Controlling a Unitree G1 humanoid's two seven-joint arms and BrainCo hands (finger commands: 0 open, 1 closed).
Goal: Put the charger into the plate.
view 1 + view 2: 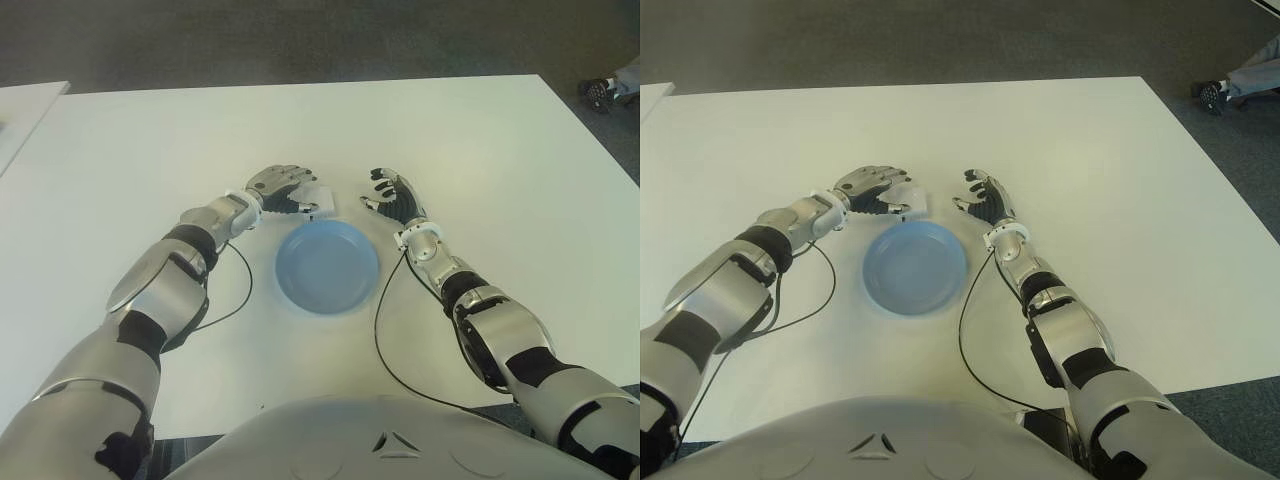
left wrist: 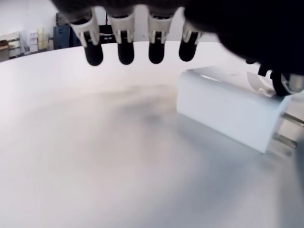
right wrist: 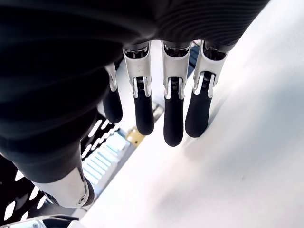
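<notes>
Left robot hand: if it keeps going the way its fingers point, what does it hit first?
Most likely the charger: the left robot hand is arched over the white block beyond the plate, fingers not closed on it. Whether they touch it is unclear.

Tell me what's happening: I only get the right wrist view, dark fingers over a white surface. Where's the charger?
Observer: The charger lies on the table by the left hand, just past the blue plate.
Operator: Is it grasped?
Observer: Seemingly not. In the left wrist view the fingers hang above the table, apart from it.
Operator: And the plate?
Observer: It holds nothing. The right hand shows past its far right edge, open.
</notes>
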